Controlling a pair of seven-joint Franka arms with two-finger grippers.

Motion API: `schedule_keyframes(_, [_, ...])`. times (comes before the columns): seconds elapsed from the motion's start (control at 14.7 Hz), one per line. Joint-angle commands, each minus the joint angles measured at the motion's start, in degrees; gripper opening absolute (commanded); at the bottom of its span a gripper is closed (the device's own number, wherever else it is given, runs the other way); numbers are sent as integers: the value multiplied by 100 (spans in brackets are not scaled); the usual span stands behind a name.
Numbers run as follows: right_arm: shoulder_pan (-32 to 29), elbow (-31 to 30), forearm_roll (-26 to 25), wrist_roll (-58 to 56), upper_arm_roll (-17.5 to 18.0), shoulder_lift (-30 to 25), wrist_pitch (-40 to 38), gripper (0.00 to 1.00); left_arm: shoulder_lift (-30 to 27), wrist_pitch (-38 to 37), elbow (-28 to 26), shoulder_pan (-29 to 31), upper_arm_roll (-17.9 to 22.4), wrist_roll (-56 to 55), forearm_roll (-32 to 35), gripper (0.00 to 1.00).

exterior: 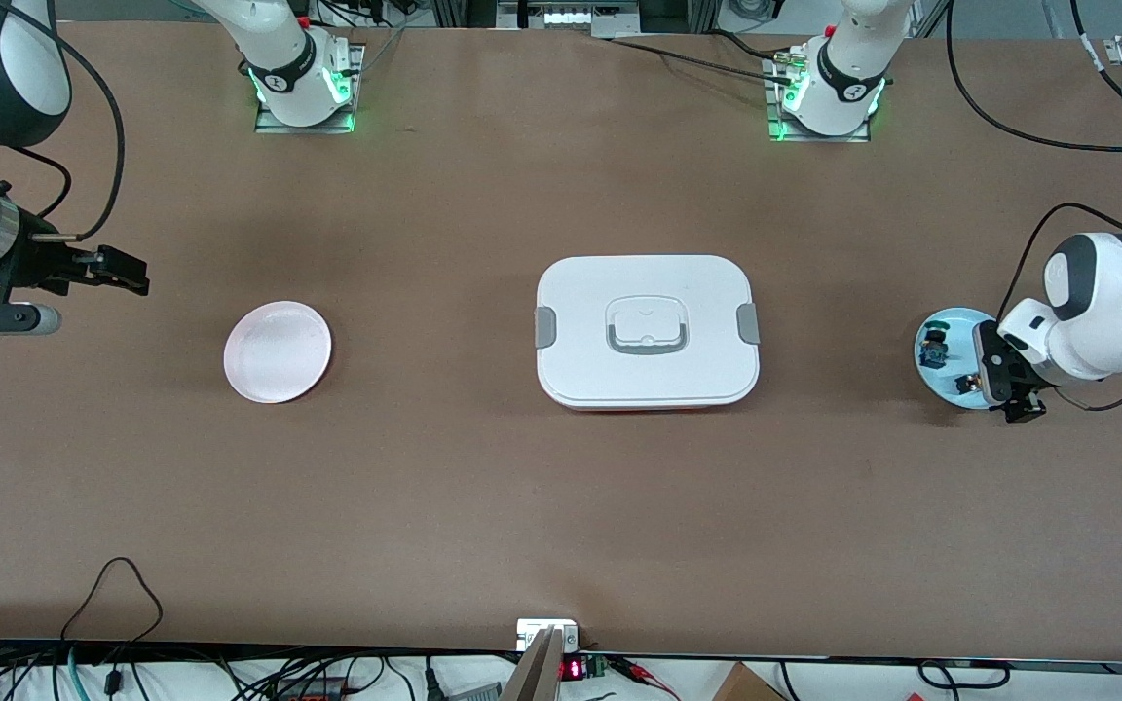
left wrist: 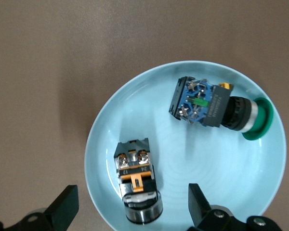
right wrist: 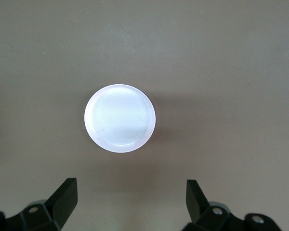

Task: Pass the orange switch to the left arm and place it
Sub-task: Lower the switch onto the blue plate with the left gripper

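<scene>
The orange switch (left wrist: pixel 137 180), black with orange sections, lies on a light blue plate (left wrist: pixel 106 139) beside a blue-and-green-topped part (left wrist: pixel 216 103). My left gripper (left wrist: pixel 130 207) is open and hangs low over the plate, one finger on each side of the orange switch without touching it. In the front view this gripper (exterior: pixel 1021 404) is over the plate (exterior: pixel 931 375) at the left arm's end, with the switch (exterior: pixel 964 384) on it. My right gripper (exterior: pixel 128 273) is open and empty over the table at the right arm's end. The white box (exterior: pixel 647 331) stands mid-table.
A pale pink empty plate (exterior: pixel 278 351) lies between the box and the right gripper; it also shows in the right wrist view (right wrist: pixel 119 118). Cables run along the table's near edge (exterior: pixel 113 584).
</scene>
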Motion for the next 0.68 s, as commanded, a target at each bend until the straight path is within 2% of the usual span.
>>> schedule_keyframes(0.0, [-29,-146,74,-121,50,-159,117,100,-512,-752,34,42,-332,-306,-26,100])
schedule_keyframes(0.14, [-20,-111,65,-121,50,-159,125,100,-637,-1507,323,60,-658,-693,-69,100])
schedule_keyframes(0.34, [-20,-94,74,-8,50,-159,143,100,-637,-2782,1061,25,-1115,-1553,-272,100])
schedule_keyframes(0.61, [-37,-14,74,2,50,-106,73,100,-628,-3434,1282,-2,-1651,-3528,-289,100])
